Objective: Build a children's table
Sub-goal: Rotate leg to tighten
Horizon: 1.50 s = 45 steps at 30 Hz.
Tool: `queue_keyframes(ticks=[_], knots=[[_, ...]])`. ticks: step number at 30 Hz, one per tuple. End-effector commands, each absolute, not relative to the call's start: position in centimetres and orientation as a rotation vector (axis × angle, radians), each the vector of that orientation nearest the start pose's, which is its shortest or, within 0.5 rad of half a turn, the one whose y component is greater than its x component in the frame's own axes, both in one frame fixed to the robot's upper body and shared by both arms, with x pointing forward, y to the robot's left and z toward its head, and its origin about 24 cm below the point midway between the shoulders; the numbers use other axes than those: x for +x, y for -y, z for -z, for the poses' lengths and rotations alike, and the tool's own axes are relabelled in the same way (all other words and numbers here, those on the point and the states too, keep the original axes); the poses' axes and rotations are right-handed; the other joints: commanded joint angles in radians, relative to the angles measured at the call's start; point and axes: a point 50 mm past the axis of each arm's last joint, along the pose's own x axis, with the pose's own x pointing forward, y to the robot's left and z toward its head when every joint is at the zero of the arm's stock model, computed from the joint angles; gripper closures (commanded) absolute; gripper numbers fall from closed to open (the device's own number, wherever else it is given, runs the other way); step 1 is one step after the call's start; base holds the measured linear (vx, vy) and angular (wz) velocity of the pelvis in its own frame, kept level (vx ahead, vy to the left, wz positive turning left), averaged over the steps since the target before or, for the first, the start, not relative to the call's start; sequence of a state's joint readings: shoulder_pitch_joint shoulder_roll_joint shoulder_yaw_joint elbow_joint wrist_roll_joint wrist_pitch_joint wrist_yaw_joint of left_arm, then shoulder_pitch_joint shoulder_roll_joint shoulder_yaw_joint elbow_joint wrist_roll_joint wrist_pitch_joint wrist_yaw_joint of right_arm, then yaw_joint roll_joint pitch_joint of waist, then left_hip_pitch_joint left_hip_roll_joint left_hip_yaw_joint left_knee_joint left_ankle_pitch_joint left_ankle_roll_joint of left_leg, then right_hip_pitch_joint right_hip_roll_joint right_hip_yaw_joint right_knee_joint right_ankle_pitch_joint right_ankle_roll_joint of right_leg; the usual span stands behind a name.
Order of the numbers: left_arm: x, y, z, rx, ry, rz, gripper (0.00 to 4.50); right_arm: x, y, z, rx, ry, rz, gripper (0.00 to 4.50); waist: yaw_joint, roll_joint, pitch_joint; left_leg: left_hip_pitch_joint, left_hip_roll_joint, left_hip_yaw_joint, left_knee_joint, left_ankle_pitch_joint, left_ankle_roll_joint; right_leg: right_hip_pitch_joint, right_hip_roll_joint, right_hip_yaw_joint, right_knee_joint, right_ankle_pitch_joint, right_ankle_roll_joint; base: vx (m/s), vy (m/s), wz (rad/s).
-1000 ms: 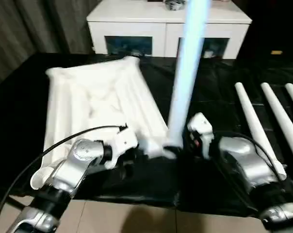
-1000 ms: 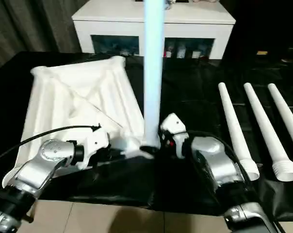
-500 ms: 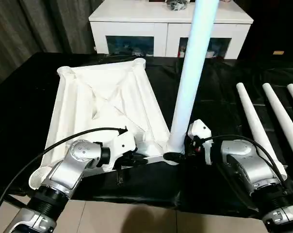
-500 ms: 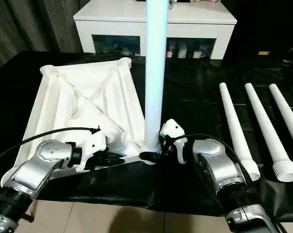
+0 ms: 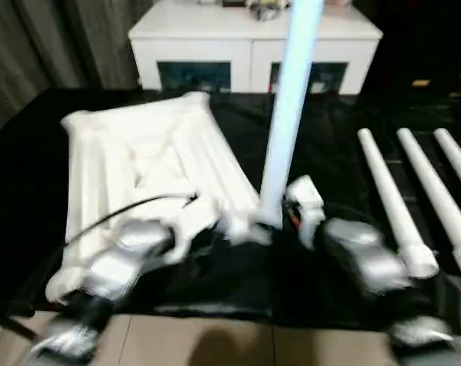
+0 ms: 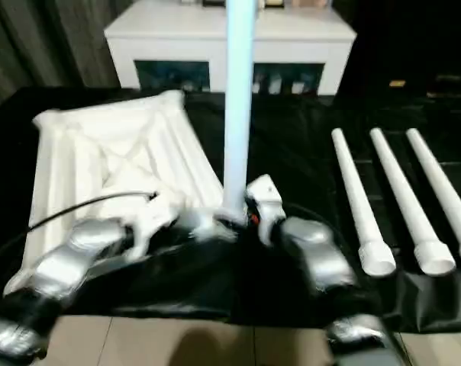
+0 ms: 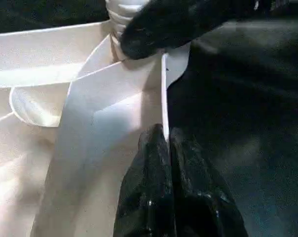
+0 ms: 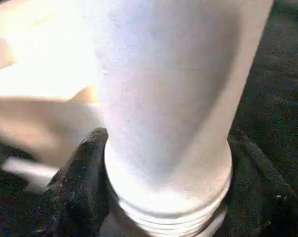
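Note:
The children's table lies in parts on a black cloth. Its white tabletop (image 5: 139, 160) is upside down, ribbed side up. One white leg (image 5: 288, 114) stands upright at the tabletop's near right corner socket. My right gripper (image 5: 280, 221) is shut on the base of this leg (image 8: 164, 98), with a black finger (image 8: 80, 187) on either side just above its threaded end. My left gripper (image 7: 166, 143) is shut on the tabletop's thin rim (image 7: 164, 98) close to that corner. The left wrist view also catches the right gripper's finger (image 7: 178, 24) against the leg's thread.
Three more white legs (image 6: 353, 198) (image 6: 402, 202) (image 6: 444, 194) lie side by side on the cloth to the right. A white cabinet (image 5: 253, 46) with glass doors stands behind the cloth. Tiled floor (image 5: 215, 343) shows at the near edge.
The whole picture has shifted and blurred, so the camera moved. The leg stays upright at the same corner, and both grippers keep their holds.

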State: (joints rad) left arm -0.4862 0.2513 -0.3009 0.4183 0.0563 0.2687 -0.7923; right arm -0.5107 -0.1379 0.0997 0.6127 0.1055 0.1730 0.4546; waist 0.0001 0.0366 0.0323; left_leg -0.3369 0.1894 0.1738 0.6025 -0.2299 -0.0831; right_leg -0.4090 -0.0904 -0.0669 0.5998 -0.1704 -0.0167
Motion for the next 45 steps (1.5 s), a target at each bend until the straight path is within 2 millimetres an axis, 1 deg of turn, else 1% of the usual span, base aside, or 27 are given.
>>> queue_keyframes(ticks=[1,3,4,5,6,7,8,9,11,12,14,16,18,19,21,24,25,26,27,29,30,34,36,38,42,43,45], knots=[[31.0,-9.3,-2.8,0.315,-0.445,0.934,4.5,33.4,12.8,-1.5,-0.068,-0.396,-0.388,1.76,0.001,-0.009,-0.041,-0.009,0.024,-0.007,-0.083,-0.232,0.012,0.043,-0.046,0.038,-0.091,-0.414,-0.157,0.0,0.0,0.0],[31.6,-8.5,-2.7,0.292,-0.458,0.868,4.5,33.5,12.3,-1.2,-0.05,-0.405,-0.313,1.76,0.003,-0.009,-0.042,-0.008,0.021,-0.007,-0.083,-0.236,0.015,0.043,-0.046,0.037,-0.095,-0.425,-0.152,0.0,0.0,0.0],[31.9,-7.8,-2.6,0.297,-0.468,0.819,4.5,33.7,11.9,-0.9,-0.07,-0.409,-0.213,1.76,0.003,-0.01,-0.044,-0.011,0.022,-0.009,-0.084,-0.228,0.019,0.045,-0.046,0.036,-0.093,-0.413,-0.15,0.0,0.0,0.0],[31.9,-7.8,-2.6,0.297,-0.468,0.819,4.5,33.7,11.9,-0.9,-0.07,-0.409,-0.213,1.76,0.002,-0.009,-0.044,-0.01,0.02,-0.007,-0.084,-0.219,0.017,0.042,-0.044,0.036,-0.094,-0.397,-0.15,0.0,0.0,0.0],[32.1,-7.1,-2.6,0.307,-0.468,0.79,4.5,33.9,11.1,-0.9,-0.072,-0.407,-0.165,1.76,0.002,-0.009,-0.047,-0.012,0.021,-0.009,-0.084,-0.211,0.022,0.046,-0.044,0.036,-0.091,-0.369,-0.153,0.0,0.0,0.0],[32.3,-6.6,-2.6,0.321,-0.462,0.771,4.5,34.1,10.4,-0.8,-0.067,-0.406,-0.141,1.76,0.002,-0.007,-0.047,-0.012,0.021,-0.008,-0.084,-0.207,0.023,0.044,-0.046,0.036,-0.09,-0.356,-0.158,0.0,0.0,0.0],[32.4,-6.2,-2.6,0.335,-0.456,0.767,4.5,34.2,9.6,-0.8,-0.043,-0.409,-0.132,1.76,0.001,-0.007,-0.048,-0.013,0.019,-0.008,-0.084,-0.204,0.023,0.046,-0.044,0.035,-0.088,-0.335,-0.162,0.0,0.0,0.0],[32.4,-6.2,-2.6,0.335,-0.456,0.767,4.5,34.2,9.6,-0.8,-0.041,-0.409,-0.132,1.76,0.0,-0.005,-0.048,-0.012,0.02,-0.008,-0.084,-0.209,0.027,0.044,-0.046,0.036,-0.089,-0.331,-0.167,0.0,0.0,0.0],[32.4,-5.8,-2.8,0.348,-0.432,0.781,4.5,34.3,9.0,-0.8,-0.007,-0.404,-0.15,1.76,0.003,-0.005,-0.051,-0.013,0.021,-0.007,-0.082,-0.196,0.041,0.048,-0.045,0.035,-0.083,-0.275,-0.179,0.0,0.0,0.0],[32.3,-5.7,-2.8,0.358,-0.426,0.794,4.5,34.3,8.7,-1.0,0.007,-0.393,-0.168,1.76,0.003,-0.008,-0.051,-0.016,0.02,-0.006,-0.081,-0.185,0.052,0.05,-0.046,0.035,-0.081,-0.25,-0.188,0.0,0.0,0.0],[32.2,-5.7,-2.8,0.371,-0.422,0.812,4.5,34.5,8.4,-1.4,0.038,-0.369,-0.198,1.2,0.004,-0.007,-0.051,-0.017,0.021,-0.005,-0.08,-0.171,0.065,0.052,-0.046,0.035,-0.079,-0.232,-0.197,0.0,0.0,0.0],[32.0,-5.9,-2.9,0.396,-0.404,0.843,4.5,34.7,8.3,-1.9,0.042,-0.342,-0.237,1.06,0.004,-0.01,-0.05,-0.018,0.022,-0.005,-0.081,-0.178,0.073,0.053,-0.047,0.034,-0.08,-0.247,-0.197,0.0,0.0,0.0],[31.9,-6.2,-2.8,0.4,-0.403,0.855,4.5,34.8,8.3,-2.2,0.044,-0.323,-0.274,0.98,0.001,-0.008,-0.049,-0.022,0.024,-0.007,-0.084,-0.189,0.076,0.055,-0.049,0.034,-0.082,-0.277,-0.193,0.0,0.0,0.0],[31.8,-6.2,-2.8,0.4,-0.402,0.857,4.5,34.8,8.3,-2.2,0.043,-0.322,-0.277,0.74,0.002,-0.008,-0.048,-0.02,0.024,-0.007,-0.083,-0.191,0.075,0.053,-0.049,0.034,-0.083,-0.284,-0.192,0.0,0.0,0.0],[31.4,-6.9,-2.8,0.397,-0.393,0.909,4.5,34.9,8.7,-2.9,0.007,-0.279,-0.392,0.66,-0.001,-0.008,-0.049,-0.021,0.024,-0.007,-0.084,-0.195,0.075,0.054,-0.049,0.033,-0.082,-0.29,-0.193,0.0,0.0,0.0],[31.0,-7.3,-2.8,0.398,-0.372,0.967,4.5,34.7,9.1,-3.3,-0.019,-0.256,-0.477,0.66,-0.002,-0.008,-0.049,-0.021,0.026,-0.006,-0.082,-0.187,0.085,0.053,-0.05,0.035,-0.082,-0.277,-0.202,0.0,0.0,0.0],[30.4,-8.1,-2.6,0.413,-0.363,1.027,4.5,34.2,9.9,-3.6,-0.056,-0.238,-0.594,0.66,0.0,-0.007,-0.049,-0.02,0.026,-0.007,-0.082,-0.178,0.089,0.055,-0.049,0.034,-0.081,-0.267,-0.205,0.0,0.0,0.0],[30.1,-8.5,-2.6,0.422,-0.35,1.067,4.5,33.8,10.4,-3.8,-0.085,-0.232,-0.657,0.66,0.007,-0.007,-0.051,-0.022,0.03,-0.007,-0.081,-0.156,0.107,0.057,-0.048,0.035,-0.076,-0.222,-0.207,0.0,0.0,0.0],[30.1,-8.5,-2.6,0.422,-0.35,1.067,4.5,33.8,10.4,-3.8,-0.085,-0.232,-0.657,0.66,0.007,-0.007,-0.051,-0.022,0.03,-0.007,-0.081,-0.156,0.107,0.057,-0.048,0.035,-0.076,-0.222,-0.207,0.0,0.0,0.0],[29.1,-9.5,-2.1,0.461,-0.342,1.145,4.5,32.5,12.1,-3.7,-0.198,-0.233,-0.816,0.66,0.01,-0.003,-0.052,-0.021,0.03,-0.007,-0.079,-0.143,0.113,0.057,-0.047,0.034,-0.069,-0.178,-0.226,0.0,0.0,0.0],[29.1,-9.5,-2.1,0.461,-0.342,1.145,4.5,32.5,12.1,-3.7,-0.198,-0.233,-0.816,0.66,0.013,-0.003,-0.051,-0.016,0.035,-0.005,-0.08,-0.146,0.115,0.054,-0.047,0.036,-0.07,-0.166,-0.229,0.0,0.0,0.0],[28.2,-10.4,-2.0,0.413,-0.35,1.205,4.5,30.6,14.0,-3.8,-0.216,-0.246,-0.986,0.66,0.02,-0.007,-0.051,-0.018,0.036,-0.002,-0.078,-0.141,0.129,0.058,-0.048,0.04,-0.065,-0.136,-0.245,0.0,0.0,0.0],[27.5,-10.9,-2.3,0.364,-0.345,1.263,4.5,29.8,15.1,-4.1,-0.209,-0.249,-1.044,0.66,0.024,-0.006,-0.05,-0.019,0.037,-0.003,-0.079,-0.142,0.134,0.059,-0.05,0.04,-0.065,-0.143,-0.248,0.0,0.0,0.0],[27.1,-11.2,-2.5,0.34,-0.347,1.303,4.5,29.6,15.7,-4.1,-0.202,-0.251,-1.063,0.66,0.024,-0.007,-0.048,-0.019,0.035,0.0,-0.081,-0.159,0.129,0.056,-0.049,0.04,-0.07,-0.188,-0.246,0.0,0.0,0.0],[26.8,-11.9,-2.6,0.333,-0.348,1.346,4.5,29.2,15.9,-4.3,-0.173,-0.252,-1.096,0.66,0.026,-0.004,-0.045,-0.015,0.036,-0.001,-0.084,-0.183,0.114,0.051,-0.049,0.041,-0.077,-0.26,-0.223,0.0,0.0,0.0],[26.8,-12.0,-2.7,0.333,-0.345,1.351,4.5,29.1,15.9,-4.4,-0.153,-0.25,-1.104,0.66,0.028,-0.002,-0.045,-0.015,0.036,-0.002,-0.084,-0.183,0.112,0.051,-0.049,0.041,-0.077,-0.263,-0.221,0.0,0.0,0.0],[26.8,-12.2,-2.8,0.337,-0.346,1.357,4.5,29.0,15.9,-4.4,-0.134,-0.249,-1.114,0.66,0.028,-0.004,-0.046,-0.016,0.036,-0.002,-0.085,-0.176,0.105,0.052,-0.048,0.041,-0.075,-0.258,-0.218,0.0,0.0,0.0]])
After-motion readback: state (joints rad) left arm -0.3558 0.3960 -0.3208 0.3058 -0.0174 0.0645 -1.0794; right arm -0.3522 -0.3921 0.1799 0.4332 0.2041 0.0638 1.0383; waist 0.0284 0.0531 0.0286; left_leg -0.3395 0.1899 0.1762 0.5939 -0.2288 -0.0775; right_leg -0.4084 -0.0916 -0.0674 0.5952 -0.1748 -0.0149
